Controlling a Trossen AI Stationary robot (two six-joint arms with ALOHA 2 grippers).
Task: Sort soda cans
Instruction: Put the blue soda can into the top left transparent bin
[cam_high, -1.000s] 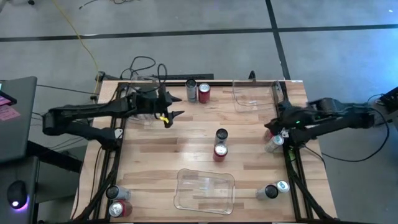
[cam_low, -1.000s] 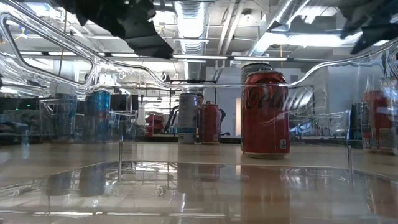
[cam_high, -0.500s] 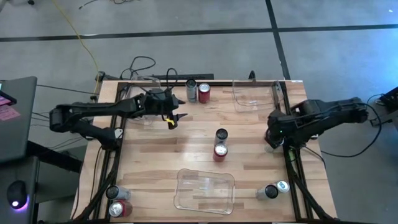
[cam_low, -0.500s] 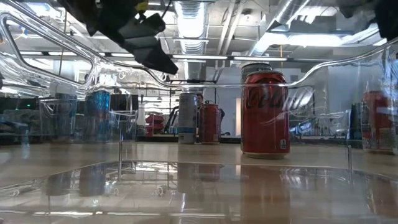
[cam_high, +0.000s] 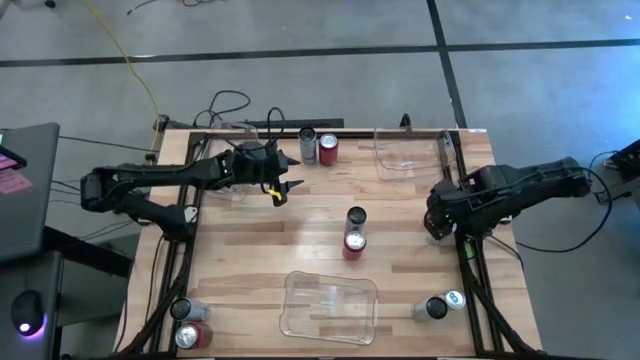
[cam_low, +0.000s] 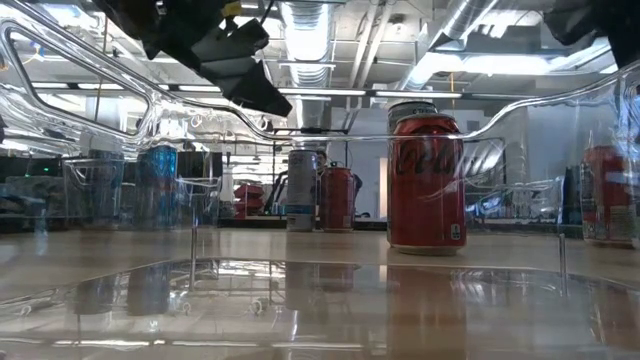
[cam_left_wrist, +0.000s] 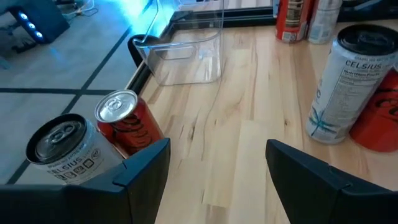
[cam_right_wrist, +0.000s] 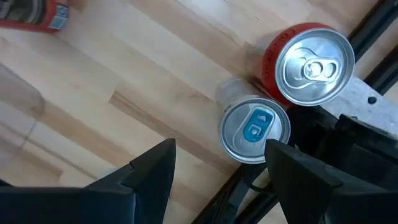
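Since the earlier frames the right arm has swung in over the table's right edge, so the right gripper (cam_high: 436, 218) now covers the two cans that showed there a second ago; the left gripper (cam_high: 283, 190) has barely moved. Both pairs of fingers stand apart and hold nothing.

From above, those two covered cans cannot be seen. The right wrist view shows them directly below the gripper: a silver can with a blue tab (cam_right_wrist: 254, 129) touching a red can (cam_right_wrist: 309, 64), both upright at the table's frame.

Other cans: a silver can (cam_high: 307, 146) and a red can (cam_high: 328, 149) side by side at the far edge; a dark can (cam_high: 356, 217) and a red-sided can (cam_high: 354, 243) touching at centre; two cans (cam_high: 190, 325) at the near left corner; two more (cam_high: 442, 305) at the near right.

Clear bins: near bin (cam_high: 330, 306), far right bin (cam_high: 410, 152), and a far left bin (cam_left_wrist: 186, 53) largely hidden under the left arm from above.

Low view: the near bin's wall distorts everything behind it; the left gripper's tips show at the top.
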